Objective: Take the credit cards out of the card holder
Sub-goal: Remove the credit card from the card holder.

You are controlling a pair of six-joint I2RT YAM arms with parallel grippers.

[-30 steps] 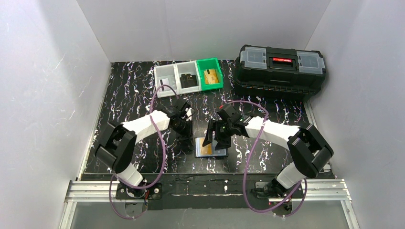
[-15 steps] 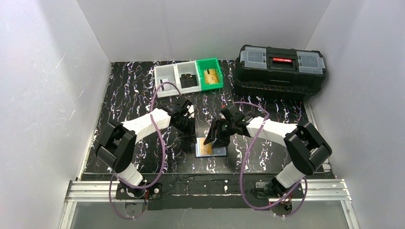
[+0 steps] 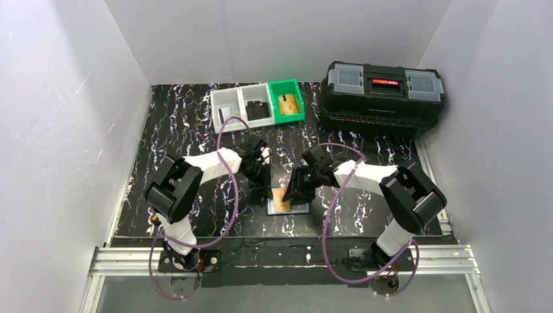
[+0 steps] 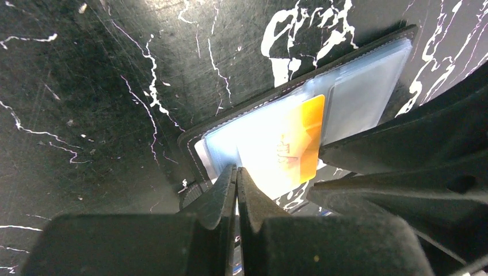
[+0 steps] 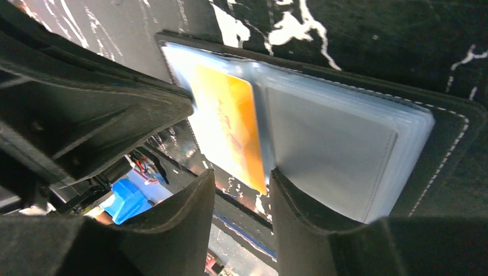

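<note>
Fingers pressed together, the left pincer sits at the left edge of the open card holder, which lies flat on the counter directly beneath both pincers. A gold-orange card shows on the holder's left half, just right of that pincer's tip. The right pincer, fingers apart, straddles the card's edge; whether they touch it cannot be told. From above, both pincers hide part of the holder. Well beyond them stand grey bins, a green bin and, farther right, a black toolbox.
</note>
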